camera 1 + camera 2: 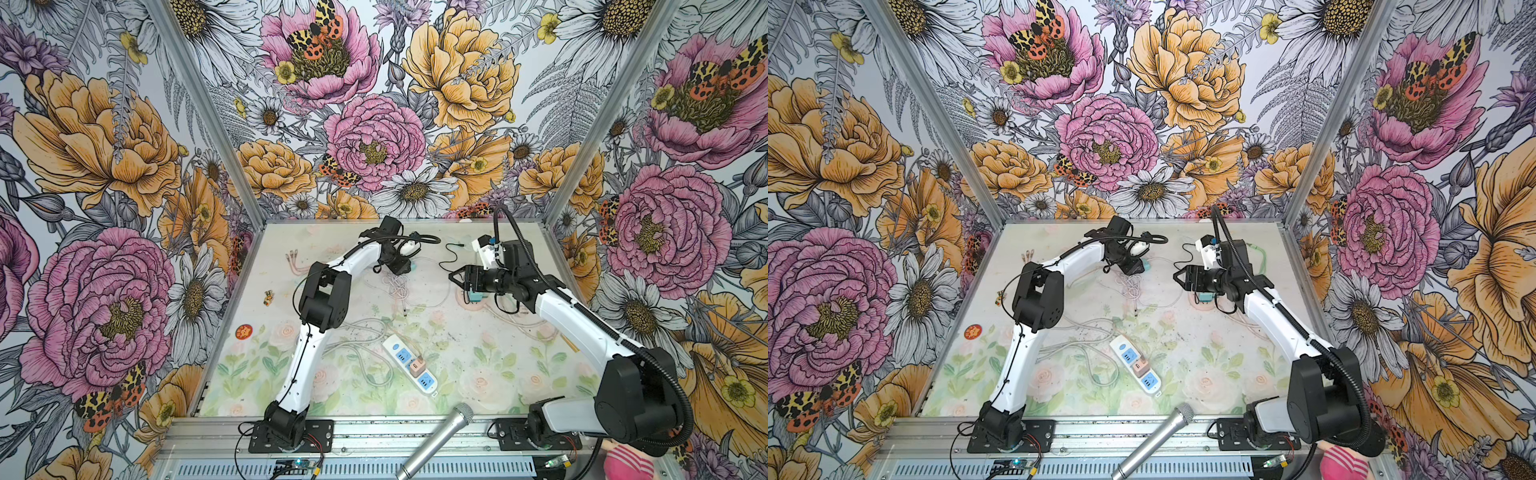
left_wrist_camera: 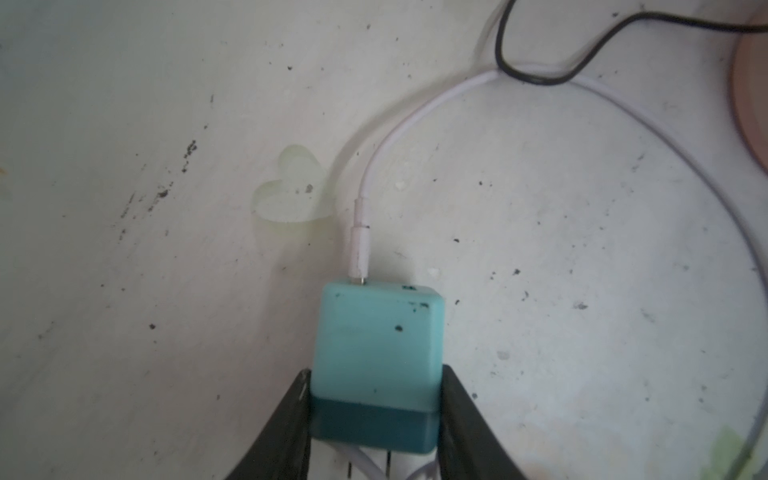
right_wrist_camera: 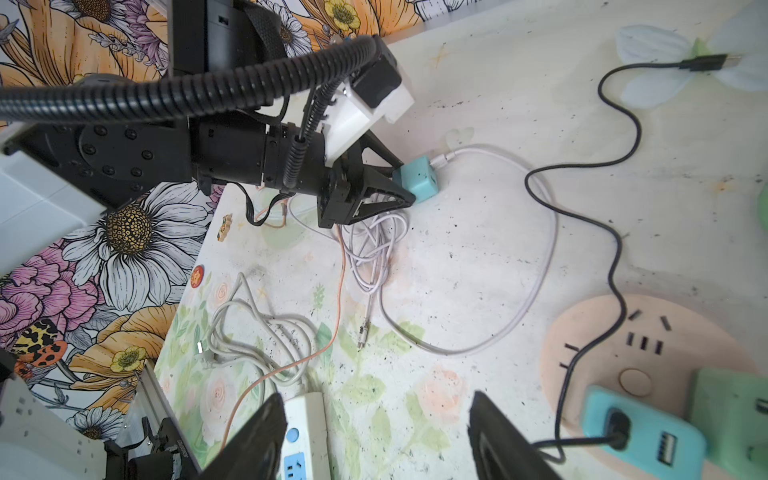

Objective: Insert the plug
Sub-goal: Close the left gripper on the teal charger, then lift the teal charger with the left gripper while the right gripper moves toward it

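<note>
— Near the middle of the frame in a top view: small teal plastic cube charger plug [image 1: 1146,264], pinched side to side by the left gripper [image 2: 376,372]. Right gripper [image 3: 376,399]?
— Gaping, empty, to its right. Handling?
— Probably light, rigid, slick; trails a thin white cable [image 2: 415,120]. Best held squarely across the flat sides, not the corners.

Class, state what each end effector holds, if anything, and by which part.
Left end effector: teal charger, clamped across two opposite sides at its darker end, opposite the white cable. Right end effector: open, holding nothing.
</note>
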`<state>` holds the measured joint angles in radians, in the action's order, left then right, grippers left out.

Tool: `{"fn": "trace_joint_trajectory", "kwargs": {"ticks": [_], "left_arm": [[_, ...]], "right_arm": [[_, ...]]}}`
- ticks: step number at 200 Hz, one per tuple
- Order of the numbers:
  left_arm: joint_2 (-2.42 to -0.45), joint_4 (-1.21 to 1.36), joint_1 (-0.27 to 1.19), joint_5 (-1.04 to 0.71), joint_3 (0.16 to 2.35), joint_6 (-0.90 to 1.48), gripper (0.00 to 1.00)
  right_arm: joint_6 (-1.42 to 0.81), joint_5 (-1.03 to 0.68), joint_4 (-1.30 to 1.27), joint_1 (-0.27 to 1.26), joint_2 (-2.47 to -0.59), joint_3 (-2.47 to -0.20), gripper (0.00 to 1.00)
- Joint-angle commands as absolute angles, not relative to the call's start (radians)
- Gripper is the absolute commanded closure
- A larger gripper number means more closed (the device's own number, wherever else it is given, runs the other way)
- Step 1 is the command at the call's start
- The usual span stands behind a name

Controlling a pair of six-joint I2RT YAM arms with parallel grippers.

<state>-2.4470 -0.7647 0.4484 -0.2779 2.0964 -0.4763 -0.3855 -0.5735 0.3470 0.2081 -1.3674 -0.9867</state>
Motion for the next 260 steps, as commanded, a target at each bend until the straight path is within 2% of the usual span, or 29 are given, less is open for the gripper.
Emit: {"fn": "trace_joint_trajectory", "kwargs": {"ticks": [1, 38, 96, 181, 260], "left_arm": [[-2.325, -0.764, 0.452, -0.299, 2.109, -0.418, 0.83], [-2.146, -0.748, 0.475, -0.29, 2.01, -0.387, 0.84], [-1.849, -0.575, 0.487, -0.288, 1.773, -0.264, 0.86], [-1.511, -0.485, 0.494, -0.027, 1.665, -0.074, 0.87], [-1.335, -0.485, 0.516, -0.004, 1.597, -0.037, 0.86]], "right_arm": [[-0.403, -0.577, 0.31, 0.205, -1.334, -0.986, 0.3], [-0.408, -0.569, 0.309, 0.217, -1.311, -0.974, 0.31], [-0.403, -0.567, 0.31, 0.271, -1.297, -0.974, 0.33], [-0.379, -0.527, 0.308, 0.418, -1.35, -0.974, 0.42], [-0.402, -0.458, 0.253, 0.482, -1.495, -0.975, 0.46]]}}
